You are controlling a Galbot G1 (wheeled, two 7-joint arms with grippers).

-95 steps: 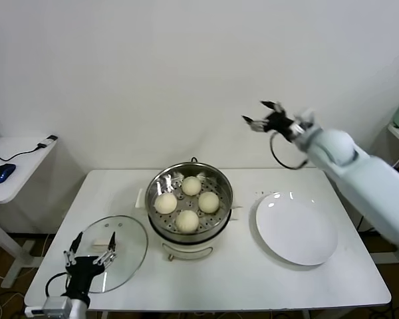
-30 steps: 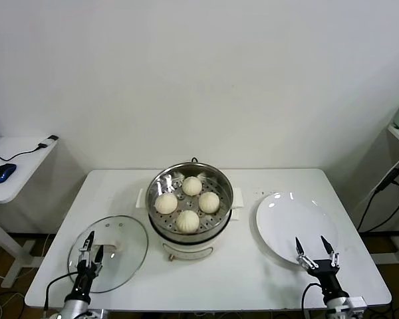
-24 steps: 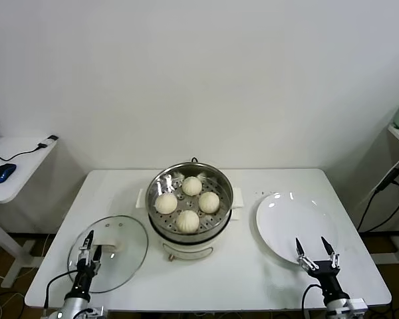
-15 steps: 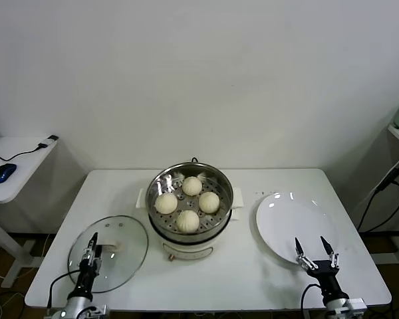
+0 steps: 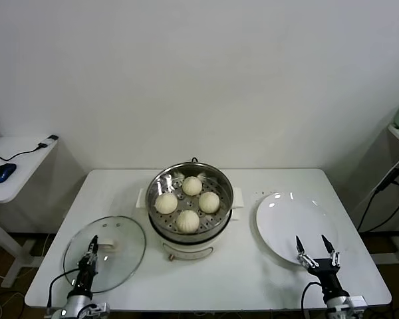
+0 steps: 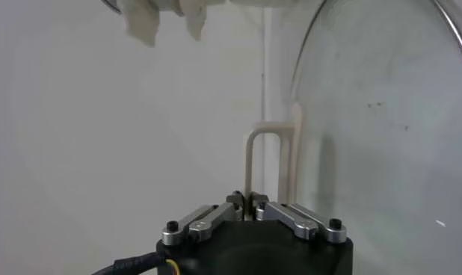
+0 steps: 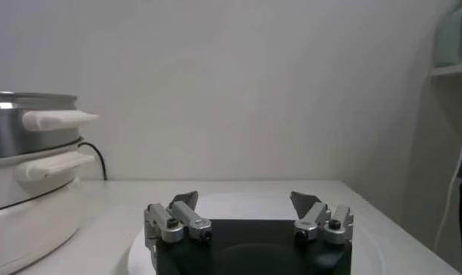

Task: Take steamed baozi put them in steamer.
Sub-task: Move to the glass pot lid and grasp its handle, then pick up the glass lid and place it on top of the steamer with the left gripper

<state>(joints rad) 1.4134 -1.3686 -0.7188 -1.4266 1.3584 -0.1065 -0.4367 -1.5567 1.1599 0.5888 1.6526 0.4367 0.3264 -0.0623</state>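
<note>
Four steamed baozi (image 5: pixel 187 202) sit in your steamer (image 5: pixel 189 174) at table centre. Your left gripper (image 5: pixel 92 246) hangs pinched closed over the glass lid (image 5: pixel 123 231); your right gripper (image 5: pixel 315 250) spreads wide at the plate's (image 5: pixel 296 219) near edge.

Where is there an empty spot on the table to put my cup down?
The table is bare between the steamer and the plate, in front of the steamer, and behind the glass lid. The steamer is crowded with four baozi.

left gripper (image 5: pixel 92 247) closed, right gripper (image 5: pixel 315 251) spread
</note>
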